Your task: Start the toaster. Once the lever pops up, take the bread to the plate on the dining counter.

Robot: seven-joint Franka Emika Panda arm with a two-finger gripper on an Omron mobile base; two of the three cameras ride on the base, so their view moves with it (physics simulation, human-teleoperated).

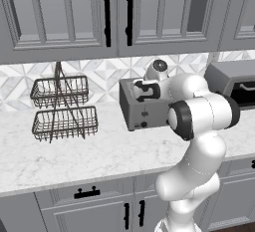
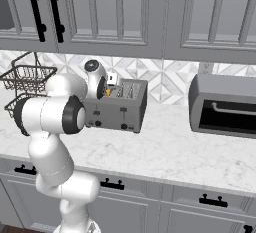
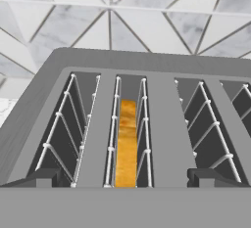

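Note:
The grey four-slot toaster (image 3: 147, 65) stands on the marble worktop against the tiled wall, also seen as the toaster (image 1: 137, 111) and the toaster (image 2: 125, 109). The bread (image 3: 127, 144) stands on edge, sunk in the second slot from the left, its golden crust showing; an orange bit of the bread (image 2: 108, 92) shows beside the hand. My gripper (image 3: 126, 178) hovers just above the toaster's top, open, one fingertip (image 3: 44, 177) on either side of the bread's slot, holding nothing. The hand (image 1: 145, 90) hangs over the toaster. The plate and the dining counter are out of view.
A two-tier black wire basket (image 1: 62, 109) stands on the worktop (image 1: 99, 151) to the left. A larger grey oven (image 2: 225, 107) with a light grey bar handle sits to the right. Upper cabinets (image 1: 114, 12) hang close overhead. Drawers with black handles run below.

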